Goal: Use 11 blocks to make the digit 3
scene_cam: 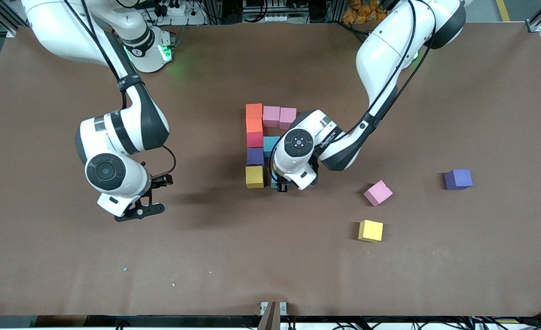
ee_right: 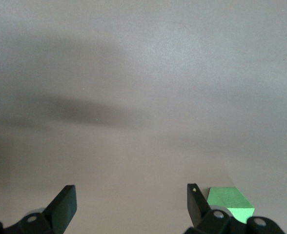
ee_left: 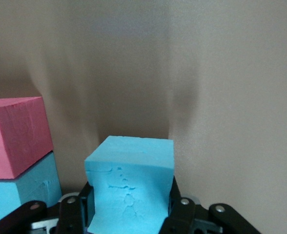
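Progress approx four-fifths: digit 3 (scene_cam: 261,144) has spine, top bar, mid bar; left gripper (scene_cam: 281,185) clenched on light blue block (ee_left: 130,187) at its 6 o'clock end; right gripper (scene_cam: 139,211) released, idle; pink block (scene_cam: 378,193), yellow block (scene_cam: 370,230), purple block (scene_cam: 458,179) loose.

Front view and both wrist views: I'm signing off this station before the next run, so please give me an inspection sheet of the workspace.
Surface: brown table, a few tiny specks near the front camera's edge.
Job's things: partial figure of touching blocks, a column of orange, orange, red, purple, yellow, with two pink, a light blue and a pink-red beside it.
Clutter: loose pink cube, yellow cube and purple cube toward the left arm's end; green cube in the right wrist view.
End effectors: left end effector shut on a light blue block beside the figure's yellow block; right end effector open, waiting.
Cables: along both arms.
Surroundings: frame rails, wiring.
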Motion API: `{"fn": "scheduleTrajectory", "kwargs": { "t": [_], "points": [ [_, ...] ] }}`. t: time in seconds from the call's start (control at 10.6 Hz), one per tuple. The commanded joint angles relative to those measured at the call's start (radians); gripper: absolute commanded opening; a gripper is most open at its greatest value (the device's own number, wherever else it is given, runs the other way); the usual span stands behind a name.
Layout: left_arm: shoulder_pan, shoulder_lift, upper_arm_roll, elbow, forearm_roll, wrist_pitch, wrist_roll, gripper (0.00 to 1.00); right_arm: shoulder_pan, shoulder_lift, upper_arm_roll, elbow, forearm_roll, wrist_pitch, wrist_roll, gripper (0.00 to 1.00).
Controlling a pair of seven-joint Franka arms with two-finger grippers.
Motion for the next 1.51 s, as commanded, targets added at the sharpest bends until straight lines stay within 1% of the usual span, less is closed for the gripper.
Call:
{"fn": "scheduleTrajectory", "kwargs": {
  "t": [0.0, 0.19, 0.28, 0.38, 0.94, 1.41],
  "points": [
    [-0.016, 0.030, 0.007, 0.053, -0.026, -0.025, 0.022, 0.07, -0.002, -0.026, 0.002, -0.029, 0.015, -0.006, -0.013, 1.00],
    [-0.024, 0.037, 0.007, 0.059, -0.026, -0.023, 0.022, 0.06, -0.002, -0.026, 0.002, -0.029, 0.015, -0.006, -0.013, 1.00],
    [-0.028, 0.051, 0.006, 0.077, -0.029, -0.023, 0.020, 0.06, -0.002, -0.024, 0.002, -0.029, 0.015, -0.006, -0.013, 1.00],
    [-0.030, 0.056, 0.007, 0.080, -0.046, -0.023, 0.020, 0.06, -0.002, -0.026, 0.002, -0.029, 0.017, -0.006, -0.013, 1.00],
    [-0.028, 0.062, 0.013, 0.081, -0.094, -0.023, 0.011, 0.06, -0.002, -0.029, 0.002, -0.029, 0.017, -0.011, -0.015, 1.00],
    [-0.028, 0.062, 0.021, 0.081, -0.100, -0.023, -0.013, 0.07, -0.004, -0.027, 0.002, -0.029, 0.017, -0.014, -0.015, 1.00]
  ]
}}
